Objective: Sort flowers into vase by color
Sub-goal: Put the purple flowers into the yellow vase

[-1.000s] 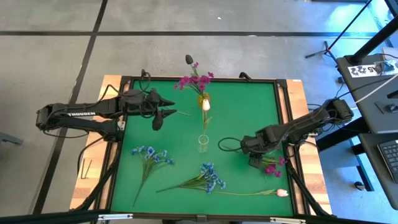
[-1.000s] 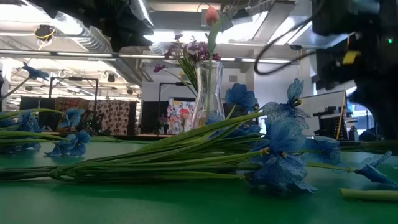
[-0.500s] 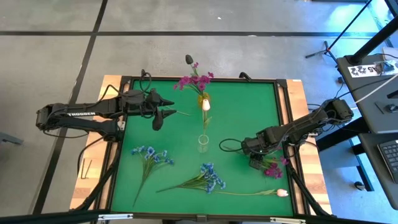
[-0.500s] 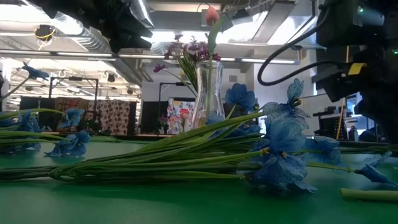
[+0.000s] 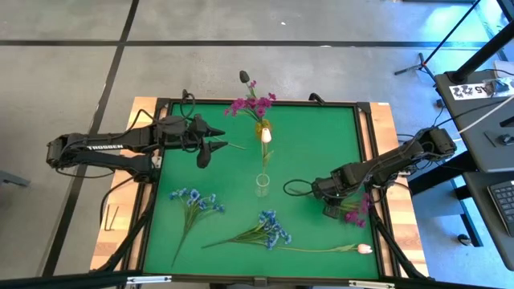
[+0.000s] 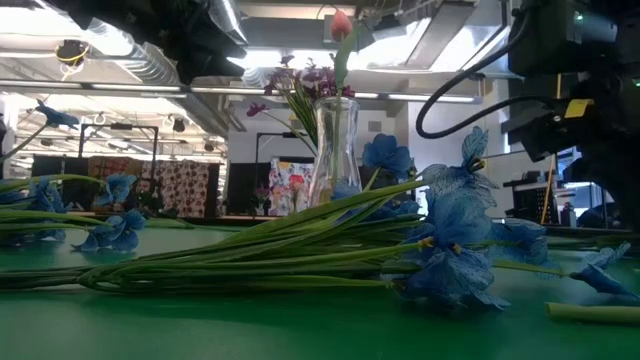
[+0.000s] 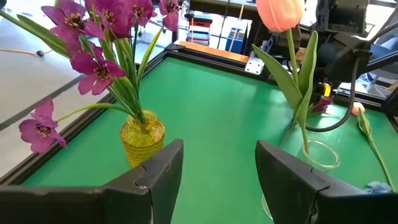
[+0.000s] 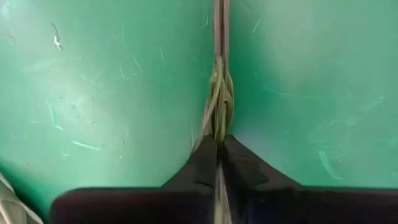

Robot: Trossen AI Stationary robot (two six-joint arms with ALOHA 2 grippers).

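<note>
Since a second ago only the right arm has shifted: the right gripper point(image 5: 329, 210) has drawn slightly toward the table's right edge, closing on the magenta spray point(image 5: 353, 212), while the left arm has stayed as it was. The right arm reaches in low from the right side, bent at the elbow, its fingers pinched tight on the green stem point(image 8: 219, 99) of that spray just above the green mat point(image 5: 313, 152); the blossoms lie close to the right frame rail. The left gripper point(image 7: 214, 171) hangs over the far left part of the mat with its fingers spread and nothing between them, the arm stretched in from the left.

Ahead of it stands a yellow vase point(image 7: 142, 135) holding magenta flowers point(image 7: 99, 37) near the far edge, and a clear vase point(image 7: 317, 154) with a pale pink tulip point(image 7: 280, 12) at the centre. Two blue sprays point(image 5: 195, 202) point(image 5: 271, 229) lie on the near half, and another pink tulip point(image 5: 365, 249) lies by the near right corner. Between the left gripper and the vases the mat holds only a thin green stem, and the far right quarter is bare.
</note>
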